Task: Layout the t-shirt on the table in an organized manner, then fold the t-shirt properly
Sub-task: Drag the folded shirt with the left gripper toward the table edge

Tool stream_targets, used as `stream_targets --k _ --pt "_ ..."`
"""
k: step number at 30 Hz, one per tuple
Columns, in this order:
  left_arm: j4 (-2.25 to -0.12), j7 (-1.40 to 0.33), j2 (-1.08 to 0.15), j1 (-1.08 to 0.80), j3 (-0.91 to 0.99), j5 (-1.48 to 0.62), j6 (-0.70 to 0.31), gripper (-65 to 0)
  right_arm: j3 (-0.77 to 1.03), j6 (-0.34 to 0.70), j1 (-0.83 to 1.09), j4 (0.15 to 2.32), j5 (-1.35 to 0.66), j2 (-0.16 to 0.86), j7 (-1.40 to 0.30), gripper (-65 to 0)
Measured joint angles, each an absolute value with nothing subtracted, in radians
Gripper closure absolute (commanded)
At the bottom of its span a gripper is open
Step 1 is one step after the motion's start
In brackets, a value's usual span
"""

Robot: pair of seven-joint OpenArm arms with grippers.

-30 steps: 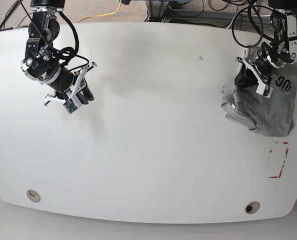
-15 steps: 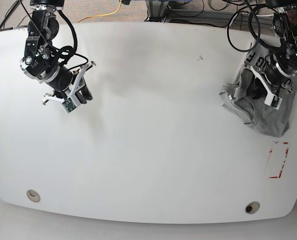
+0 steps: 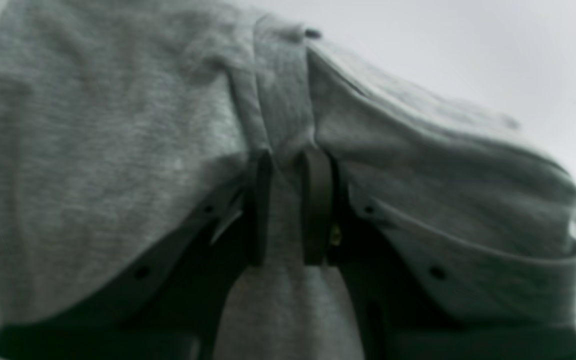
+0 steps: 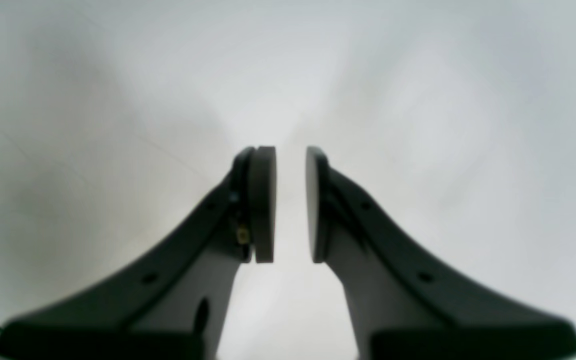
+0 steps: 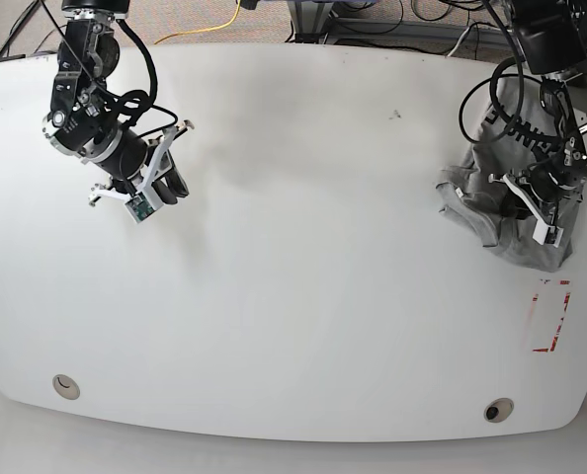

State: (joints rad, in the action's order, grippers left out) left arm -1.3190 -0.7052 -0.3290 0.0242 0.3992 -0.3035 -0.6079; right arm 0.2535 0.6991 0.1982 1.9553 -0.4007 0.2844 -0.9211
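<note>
The glossy white worktop (image 5: 303, 257) carries a crumpled grey t-shirt (image 5: 491, 212) near its right edge. A red tape rectangle (image 5: 550, 316) is stuck just below it.

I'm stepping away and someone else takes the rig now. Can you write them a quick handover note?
Left pincer: shut on a fold of the t-shirt.
Right pincer: slightly open, holding nothing, hanging over bare table at the far side from the shirt.
The t-shirt is bunched in a heap near the table edge, by the red tape mark.
Done: only the grab.
Left: spread the shirt flat, then fold it.
</note>
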Motion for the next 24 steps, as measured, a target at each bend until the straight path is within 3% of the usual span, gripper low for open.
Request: stream_targets --k 15,24 --pt "-1.083 -0.385 -0.373 -0.014 0.488 -0.284 -0.641 -10.1 0.254 0.699 0.208 1.955 -0.426 0.282 -0.92 -9.5" --pt "-1.063 -0.38 -0.435 -0.044 0.548 -0.262 -0.629 -10.1 0.254 0.699 0.21 1.955 -0.426 0.282 -0.92 -9.5"
